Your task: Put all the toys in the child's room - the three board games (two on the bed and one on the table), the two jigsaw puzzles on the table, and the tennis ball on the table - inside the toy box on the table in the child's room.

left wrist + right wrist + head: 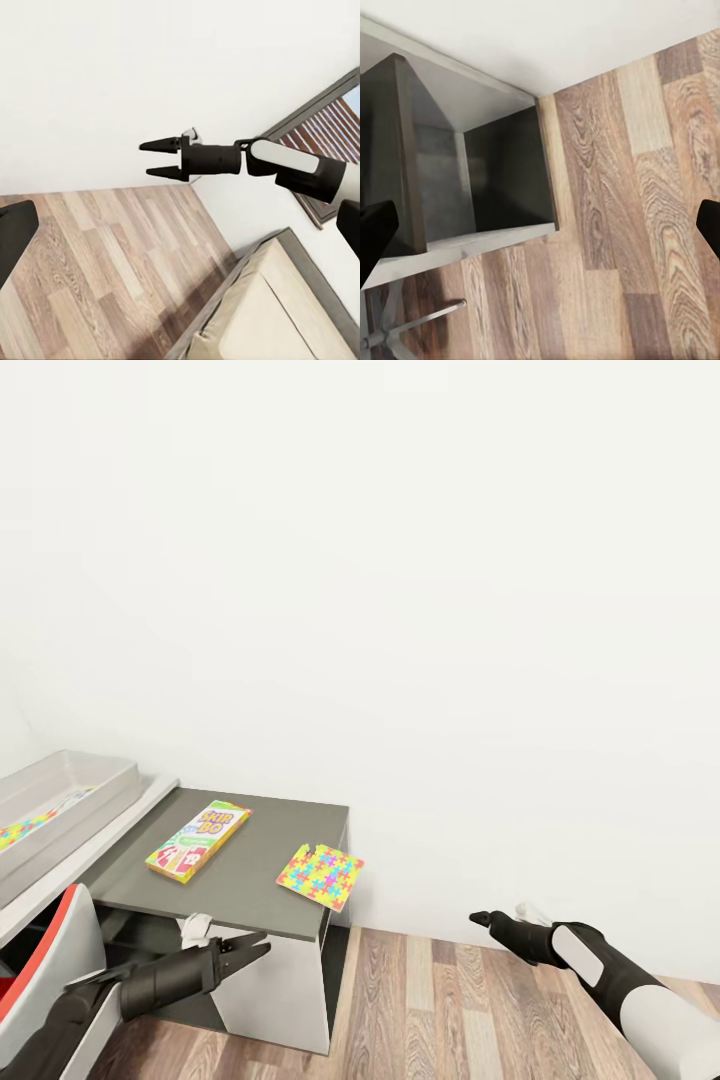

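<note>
Bare white wall behind, wood-plank floor [450, 1000] below, dark grey side unit of the table [260, 840] at lower left with the pale desk top stepping up beside it. On the dark top: one board game [198, 841], flat rectangular box, yellow-green and white cover with red at one end, lying flat near the middle. Just beside it toward the front corner: one jigsaw puzzle [320, 876], thin square sheet of yellow, blue, pink and green pieces, one corner overhanging the edge. Further left on the pale top: the toy box [95, 790], shallow light grey tray with sloping sides, a strip of multicoloured puzzle pattern visible inside. Red and white chair [50, 960] at lower left. Left gripper [245, 948] low in front of the unit, fingers wide open, holding nothing. Right gripper [480, 918] over the floor, well apart from the table; seen from the left wrist view [156, 158] as wide open and empty. Corner of the bed [285, 315] also visible there, beige mattress in a dark frame. Judged handling: game box light and stiff, best pinched across its short width or by a long edge. Puzzle sheet very thin, probably floppy and liable to slide; overhanging corner the likeliest place to nip.
</note>
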Tool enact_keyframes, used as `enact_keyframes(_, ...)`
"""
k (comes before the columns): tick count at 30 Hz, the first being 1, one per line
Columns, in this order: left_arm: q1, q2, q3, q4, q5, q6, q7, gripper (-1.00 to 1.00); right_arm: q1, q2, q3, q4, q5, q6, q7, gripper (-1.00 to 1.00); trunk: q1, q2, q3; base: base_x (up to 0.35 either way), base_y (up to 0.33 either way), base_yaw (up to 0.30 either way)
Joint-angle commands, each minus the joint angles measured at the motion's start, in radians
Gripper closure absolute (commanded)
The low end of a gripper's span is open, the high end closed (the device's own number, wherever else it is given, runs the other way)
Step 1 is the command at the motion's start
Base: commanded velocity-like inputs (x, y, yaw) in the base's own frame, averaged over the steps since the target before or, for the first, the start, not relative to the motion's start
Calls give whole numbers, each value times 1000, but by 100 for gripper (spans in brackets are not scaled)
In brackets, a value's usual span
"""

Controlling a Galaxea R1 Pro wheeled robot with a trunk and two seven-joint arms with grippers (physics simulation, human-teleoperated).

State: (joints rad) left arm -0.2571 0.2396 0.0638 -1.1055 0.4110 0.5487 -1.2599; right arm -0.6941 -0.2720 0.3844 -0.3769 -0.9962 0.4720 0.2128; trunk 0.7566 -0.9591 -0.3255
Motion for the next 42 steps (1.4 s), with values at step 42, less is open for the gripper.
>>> enact_keyframes(42, -1, -2, 8, -1, 11, 7, -7, -100, -1, -2, 4, 0, -2, 2, 3, -100, 0, -1, -1, -29, 1, 0)
